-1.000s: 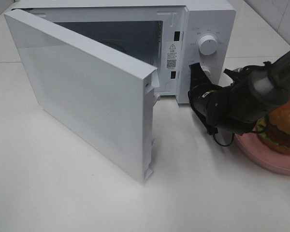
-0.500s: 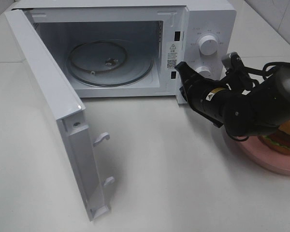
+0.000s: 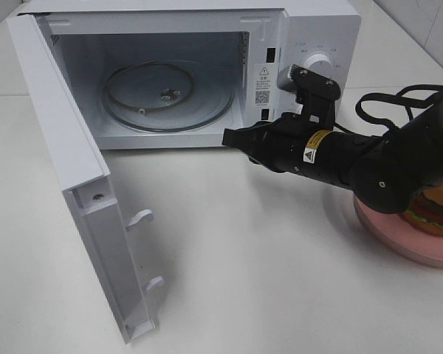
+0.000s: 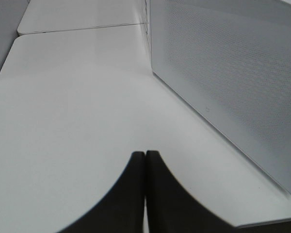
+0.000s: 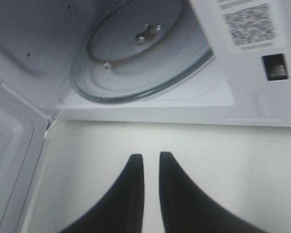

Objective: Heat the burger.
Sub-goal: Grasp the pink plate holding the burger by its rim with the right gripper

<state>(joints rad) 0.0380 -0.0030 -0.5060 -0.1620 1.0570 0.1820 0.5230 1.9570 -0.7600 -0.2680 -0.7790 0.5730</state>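
The microwave door (image 3: pixel 59 110) now stands fully open, exposing the turntable (image 3: pixel 166 92). The right end effector (image 3: pixel 228 136), slightly apart and empty, is free to fetch the burger (image 3: pixel 434 212) at right.

Mostly hidden behind the black right arm (image 3: pixel 384 166), and clipped by the exterior view's right edge: the layered burger (image 3: pixel 434 214) of bun, lettuce and tomato and the round pink plate (image 3: pixel 399 243) beneath it. Too small to read: the grey markings (image 3: pixel 299 46) around the round white dial (image 3: pixel 321 63) on the white microwave oven (image 3: pixel 332 29). Blurred in the right wrist view, perhaps unreadable: the square black-and-white code label (image 5: pixel 246 24).
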